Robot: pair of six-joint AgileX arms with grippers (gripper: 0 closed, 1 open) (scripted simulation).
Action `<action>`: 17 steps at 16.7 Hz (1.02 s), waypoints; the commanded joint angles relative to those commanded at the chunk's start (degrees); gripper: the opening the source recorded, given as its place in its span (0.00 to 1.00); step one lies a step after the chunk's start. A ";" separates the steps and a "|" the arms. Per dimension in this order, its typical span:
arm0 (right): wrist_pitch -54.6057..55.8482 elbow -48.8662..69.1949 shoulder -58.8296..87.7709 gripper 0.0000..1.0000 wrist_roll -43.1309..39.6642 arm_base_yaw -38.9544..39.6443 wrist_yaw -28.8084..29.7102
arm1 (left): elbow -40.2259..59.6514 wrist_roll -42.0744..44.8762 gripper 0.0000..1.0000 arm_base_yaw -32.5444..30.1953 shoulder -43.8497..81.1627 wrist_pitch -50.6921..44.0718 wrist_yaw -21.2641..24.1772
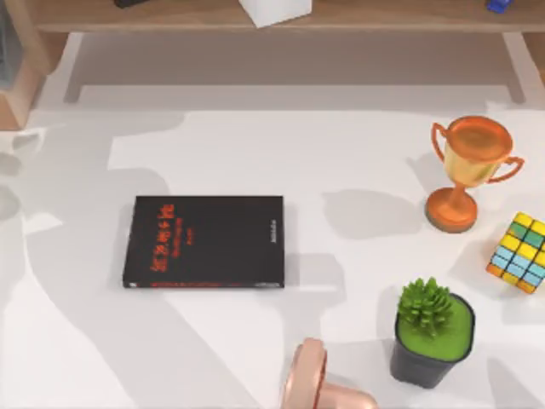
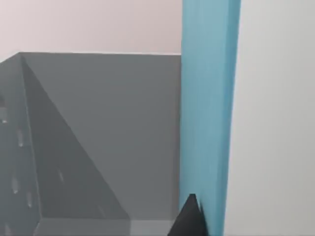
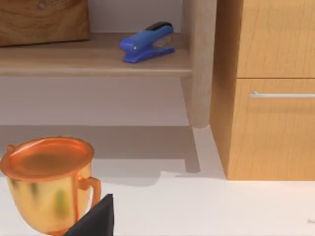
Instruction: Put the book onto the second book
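The book (image 2: 206, 113) stands edge-on close in front of the left wrist camera: a light blue cover with thick white page edges (image 2: 270, 128) beside it. My left gripper (image 2: 193, 221) is shut on the book, one dark fingertip (image 2: 188, 219) pressed against the blue cover; the other side is hidden by the book. The second book (image 1: 206, 241), black with red lettering, lies flat on the white table left of centre. A dark part of my right gripper (image 3: 96, 220) shows in the right wrist view, just in front of the trophy.
An orange trophy (image 1: 467, 170) (image 3: 47, 182), a colour cube (image 1: 519, 252) and a potted plant (image 1: 432, 331) stand at the table's right. A copper-pink object (image 1: 315, 383) sits at the front edge. Behind is a wooden shelf (image 1: 170, 17) with a blue stapler (image 3: 146, 42).
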 joint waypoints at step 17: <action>0.00 0.00 0.00 1.00 0.00 0.00 0.00 | -1.38 0.11 0.00 0.58 -2.26 -0.78 0.35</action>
